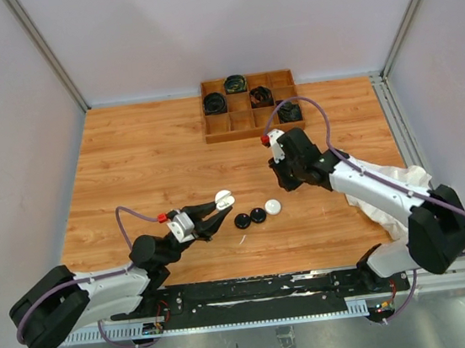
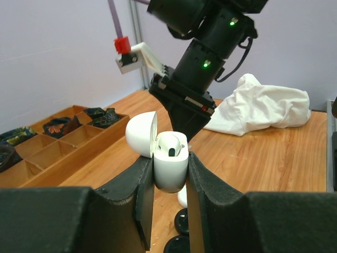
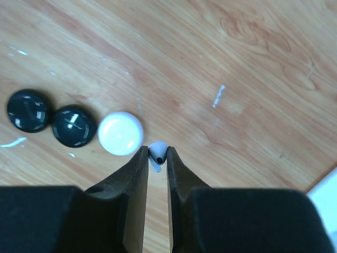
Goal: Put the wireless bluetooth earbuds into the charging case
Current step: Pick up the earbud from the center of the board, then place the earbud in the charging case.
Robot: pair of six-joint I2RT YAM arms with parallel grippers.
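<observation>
My right claw (image 3: 157, 156) pinches a white earbud (image 3: 157, 151) at its very tips, so I fear it twisting free in transit; left claw (image 2: 169, 169) clamps the charging case (image 2: 171, 158), lid open.

one wooden tray (image 1: 241, 122) holds four dark coiled bundles (image 1: 215, 102). on the surface (image 1: 147, 167), nearer the arms than the tray, lie three round pucks: two black pucks (image 1: 242, 220) and one white puck (image 1: 273, 206). on that same near side are one open charging case (image 2: 170, 163) and two white earbuds, one earbud (image 2: 171, 143) inside it and another earbud (image 3: 157, 152) outside. one white cloth (image 1: 387, 185) lies near-right of the tray.
</observation>
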